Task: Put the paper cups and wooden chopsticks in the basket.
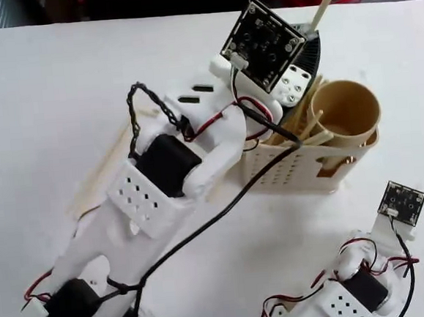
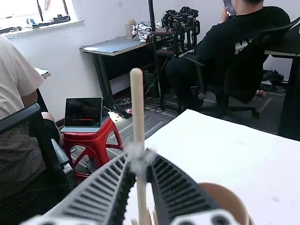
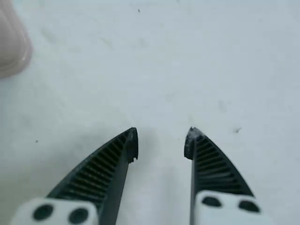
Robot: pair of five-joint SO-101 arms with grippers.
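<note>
Chopstick delivery is the step in hand, as we judge it: the left tool (image 2: 138,157) is clamped on one wooden chopstick (image 2: 136,108) and sits over the basket (image 1: 301,170), just beside the paper cup (image 1: 344,111) that already stands inside with a few other sticks (image 1: 314,132) leaning against it.

The held chopstick's long axis runs straight out between the tool's fingers. In the high view its free end (image 1: 323,6) slants up and away towards the far edge of the bench (image 1: 58,75); its lower end is hidden behind the tool, so we cannot tell whether it is inside the basket wall yet.

To do this well, we would keep the axis steep, bring the hidden end down into the gap beside the cup rather than onto its rim, and part the fingers only once that end is below the basket's edge – otherwise the stick may tip out over the wall.

More chopsticks (image 1: 103,174) lie flat on the bench beside the left arm, well apart from the basket. The right tool (image 3: 161,140) hangs over bare bench with its fingers apart, holding nothing
</note>
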